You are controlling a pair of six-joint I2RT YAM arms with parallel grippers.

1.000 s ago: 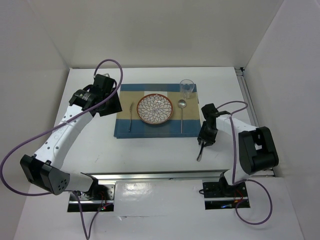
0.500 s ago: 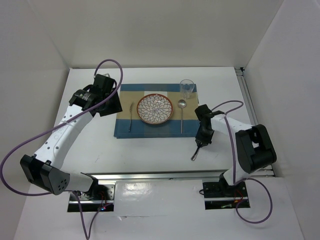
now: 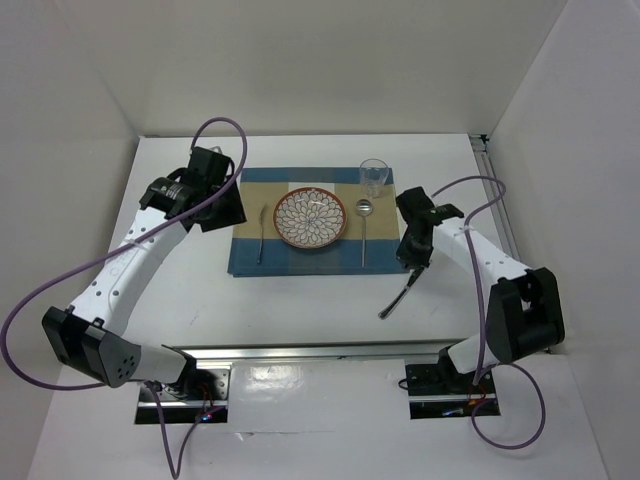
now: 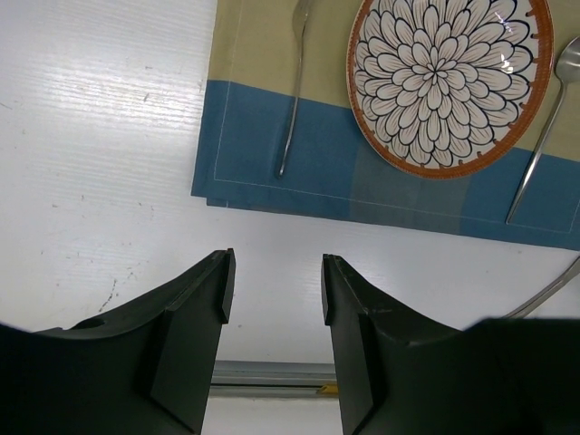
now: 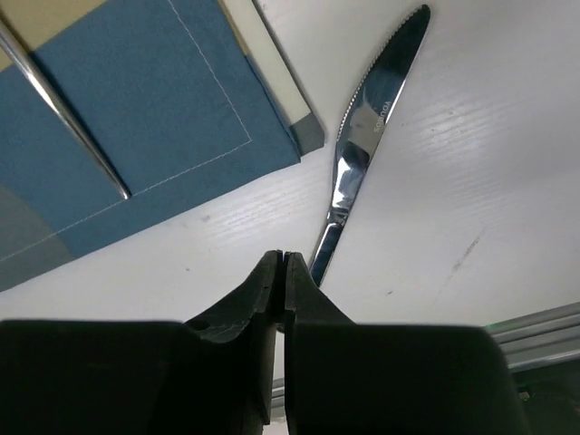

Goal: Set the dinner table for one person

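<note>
On the white dinner table lies a blue-and-tan placemat with a patterned plate, a fork to its left, a spoon to its right and a glass at the far right corner. A knife lies slanted on the bare table off the mat's near right corner. My right gripper is at its upper end, shut. In the right wrist view the knife runs under the right finger, not between the pads of my right gripper. My left gripper hangs open and empty left of the mat.
The placemat corner and the spoon handle sit just left of the knife. A metal rail borders the table's near edge, and white walls enclose the other sides. The left arm's purple cable loops over the table's left part.
My right gripper has closed and shifted toward the mat's right edge. The knife has swung from nearly straight to a slant, its near end now further left. The left arm has not moved.
</note>
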